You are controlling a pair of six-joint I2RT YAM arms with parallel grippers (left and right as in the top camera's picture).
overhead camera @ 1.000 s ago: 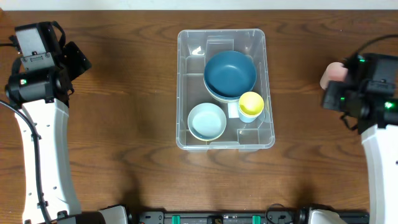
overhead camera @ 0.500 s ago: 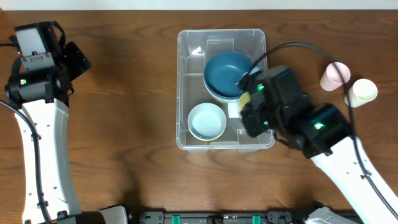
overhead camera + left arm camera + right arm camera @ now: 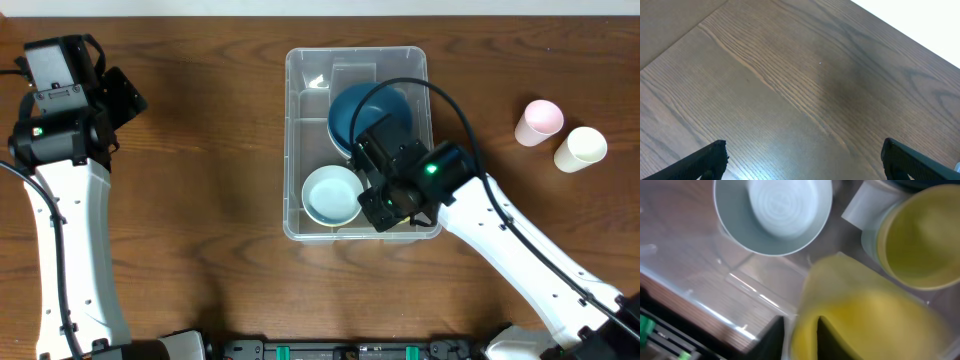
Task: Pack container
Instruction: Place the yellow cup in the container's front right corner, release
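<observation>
Your right pincer (image 3: 799, 335) had its jaws narrow on either side of the wall of a blurred yellow plastic cup (image 3: 865, 325) at the lower centre of the wrist view, though I cannot tell whether they clamped it. Around it lay a round pale blue bowl (image 3: 772, 212) at upper left and a second yellow cup (image 3: 922, 235) at upper right, all inside the large clear rectangular plastic bin (image 3: 293, 140) in the middle of the overhead frame. Your left pincer (image 3: 802, 165) hung wide above the brown wooden table (image 3: 790, 75), at the upper left of the overhead frame.
</observation>
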